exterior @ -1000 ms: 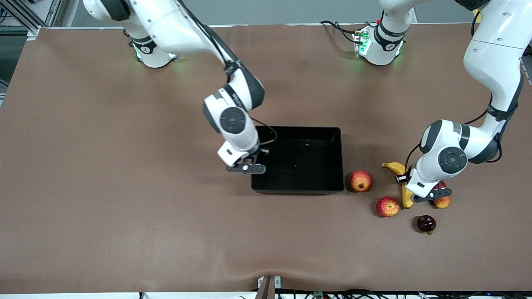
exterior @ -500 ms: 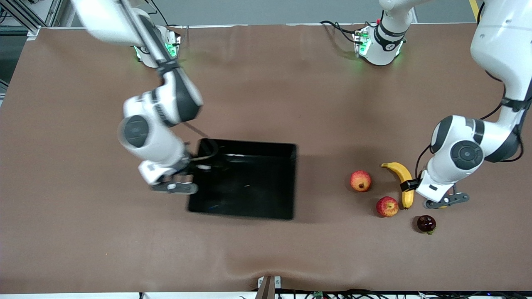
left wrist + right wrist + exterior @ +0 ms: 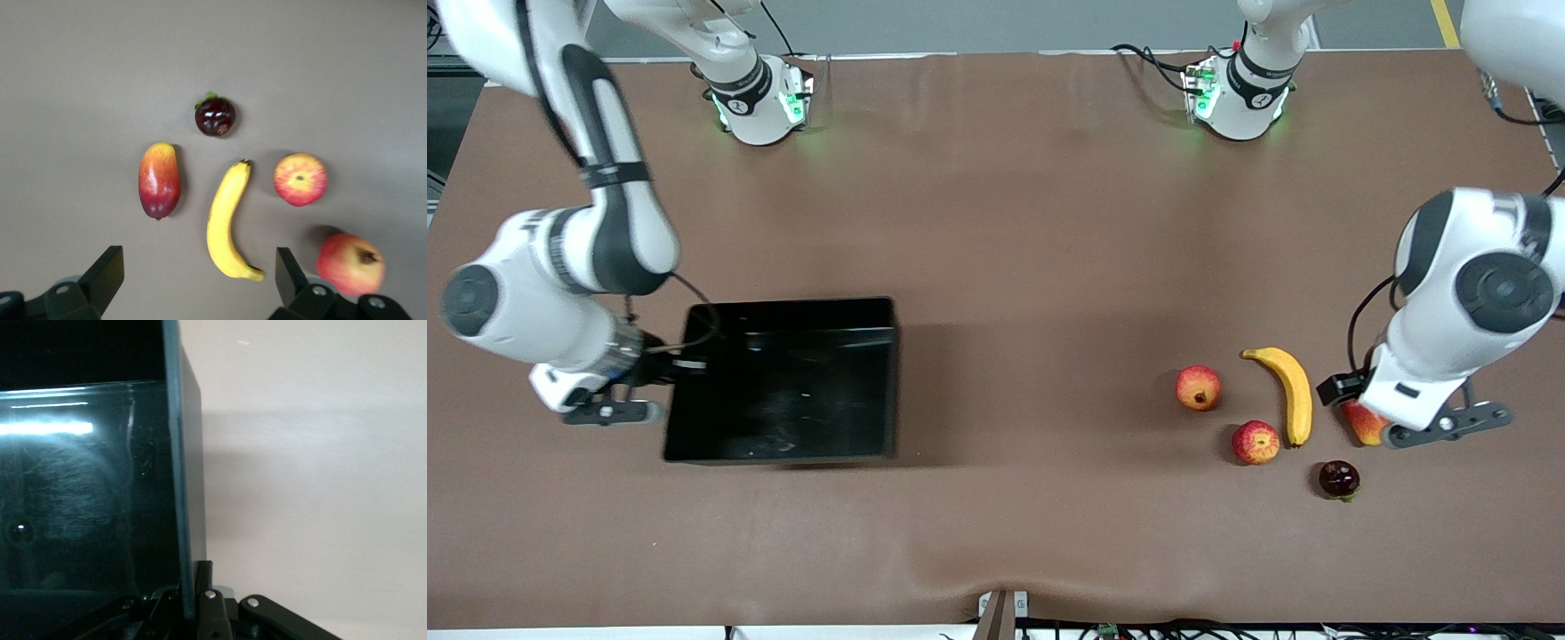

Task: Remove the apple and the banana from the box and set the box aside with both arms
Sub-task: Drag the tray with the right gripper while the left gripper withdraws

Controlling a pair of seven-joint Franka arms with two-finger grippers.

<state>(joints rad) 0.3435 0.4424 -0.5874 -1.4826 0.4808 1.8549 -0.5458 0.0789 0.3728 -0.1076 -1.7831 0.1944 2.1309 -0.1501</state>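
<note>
The black box [image 3: 783, 382] is at the right arm's end of the table. My right gripper [image 3: 660, 372] is shut on its end wall; in the right wrist view the wall [image 3: 177, 487] stands between my fingers [image 3: 205, 587]. The box is empty. The banana [image 3: 1289, 391] lies at the left arm's end, with the apple [image 3: 1256, 442] beside it, nearer the camera. My left gripper [image 3: 1440, 427] is open and empty, up over the table beside the mango. In the left wrist view the banana [image 3: 229, 223] and apple [image 3: 300, 179] lie below the open left gripper [image 3: 198, 280].
A pomegranate [image 3: 1198, 388] lies beside the banana toward the box. A red-yellow mango [image 3: 1365, 422] sits partly under my left hand. A dark round fruit [image 3: 1338, 478] lies nearest the camera. The brown mat [image 3: 1032, 267] stretches between the box and the fruits.
My right gripper has carried the box from the table's middle toward the right arm's end. My left gripper has risen and moved off the fruits toward the left arm's end.
</note>
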